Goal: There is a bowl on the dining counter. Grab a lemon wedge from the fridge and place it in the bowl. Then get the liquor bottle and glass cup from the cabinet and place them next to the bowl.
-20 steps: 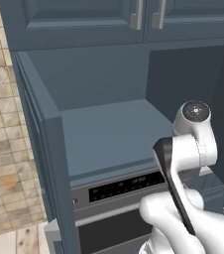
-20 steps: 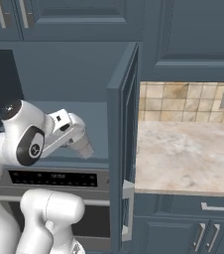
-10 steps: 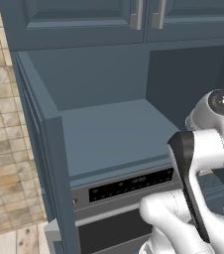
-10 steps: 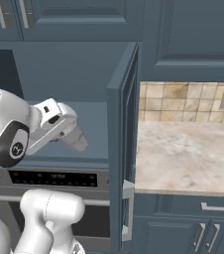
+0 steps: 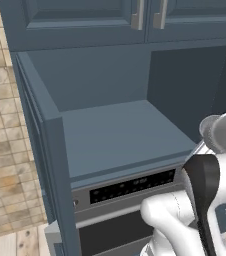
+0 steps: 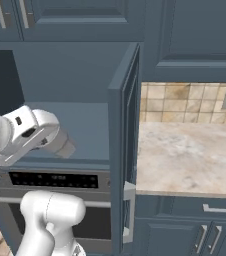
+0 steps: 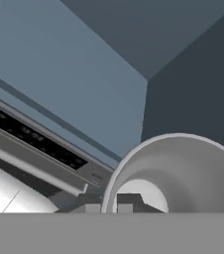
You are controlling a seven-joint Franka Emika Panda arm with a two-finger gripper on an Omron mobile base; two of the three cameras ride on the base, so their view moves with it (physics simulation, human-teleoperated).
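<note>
Pinching one wall of the glass cup [image 7: 183, 163], the gripper [image 7: 110, 202] has its jaws drawn narrow on the rim, one finger inside and one outside. At the bottom right of the hand view the cup's mouth faces the camera. In the right base view the cup [image 6: 61, 145] juts tilted from the hand at left centre, in front of the bare cabinet shelf [image 5: 115, 135], left of the open door [image 6: 125, 140]. The bowl is not visible (its direction cannot be told). Compared with one second earlier, the hand and cup have withdrawn toward the left of the right base view; the background is unshifted, so the base has not driven.
</note>
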